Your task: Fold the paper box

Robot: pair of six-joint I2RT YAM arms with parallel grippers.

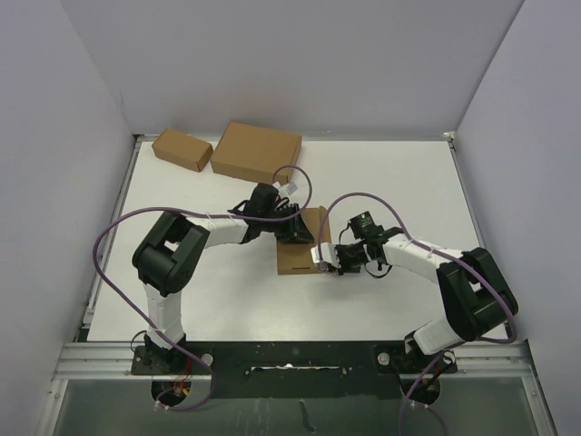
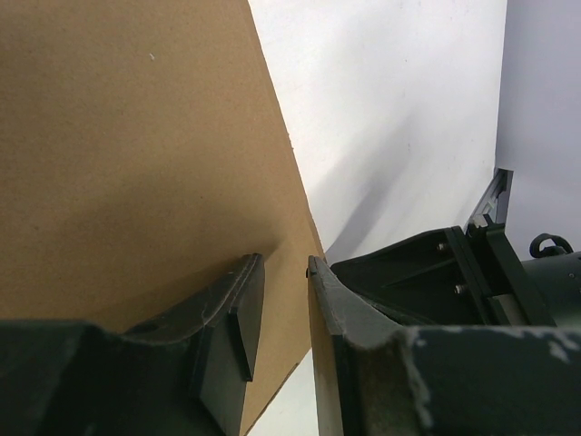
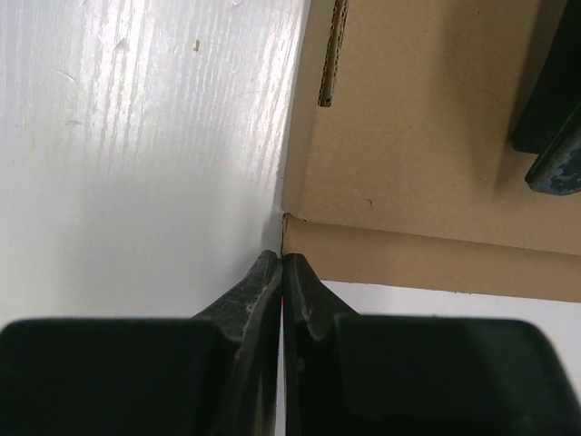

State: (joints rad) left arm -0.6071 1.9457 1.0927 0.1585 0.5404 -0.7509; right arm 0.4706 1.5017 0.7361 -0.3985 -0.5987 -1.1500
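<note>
Paper box (image 1: pixel 298 245): light, thin, easily creased; best taken at flap edges. Left gripper (image 2: pixel 281 300) pinching a panel edge. Right gripper (image 3: pixel 282 272) pressed together at a corner.

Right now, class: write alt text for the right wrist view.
The right gripper has its fingers pressed shut at the corner of the paper box, which lies on the white table. The left gripper's dark fingers show top right.

No text, label, brand, number or sign could be read on any surface in the three views at that moment.
</note>
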